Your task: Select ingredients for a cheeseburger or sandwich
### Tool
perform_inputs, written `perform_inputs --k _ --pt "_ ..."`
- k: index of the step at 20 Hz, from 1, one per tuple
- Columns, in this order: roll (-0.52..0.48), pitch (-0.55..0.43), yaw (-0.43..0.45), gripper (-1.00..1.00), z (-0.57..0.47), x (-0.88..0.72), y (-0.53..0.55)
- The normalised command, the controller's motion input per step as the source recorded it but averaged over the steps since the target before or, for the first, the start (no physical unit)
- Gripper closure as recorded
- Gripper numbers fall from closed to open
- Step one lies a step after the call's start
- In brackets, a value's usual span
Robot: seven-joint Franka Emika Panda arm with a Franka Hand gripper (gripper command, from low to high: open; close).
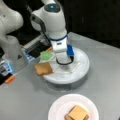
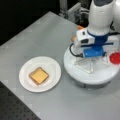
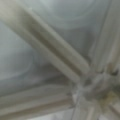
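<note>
Nearest the camera in both front views, a white plate (image 1: 53, 110) (image 2: 25, 80) is seen on the grey bench (image 1: 25, 100) (image 2: 37, 35). On the plate a small stack (image 1: 77, 113) (image 2: 38, 75) is set: a yellow cheese square (image 1: 78, 112) (image 2: 39, 75) lies on top, with brown toast edges showing beneath it. What else lies inside the stack cannot be told.

Farther back, a white round tray (image 1: 82, 71) (image 2: 82, 77) with raised dividers is placed on the bench. In a front view, a brown toast (image 1: 43, 68) is laid at the tray's left edge, partly overhanging the rim, and a green leaf (image 1: 46, 55) is seen just behind it. In a front view, a red disc (image 2: 115, 58) is held in a compartment at the tray's right side.

The hand (image 1: 64, 61) (image 2: 92, 57) is lowered over the middle of the tray, between the leaf and the far rim, well apart from the plate. Its fingers are hidden behind the wrist body, so whether they are spread or pressed together cannot be told, and nothing is seen held.

In the wrist view, only the tray's white dividers (image 3: 50, 50) are shown, very close, meeting at a junction at lower right.
</note>
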Motion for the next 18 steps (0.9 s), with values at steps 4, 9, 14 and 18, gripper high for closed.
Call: perform_inputs --k 4,9,14,18 --pt "-0.029 0.052 0.19 -1.0 0.06 0.04 -0.03" --pt "-0.069 0.043 0.164 -1.0 0.02 0.03 -0.07" --pt "-0.095 0.022 0.176 -1.0 0.01 0.01 -0.08" --pt "-0.084 0.024 0.265 -1.0 0.01 0.01 -0.07"
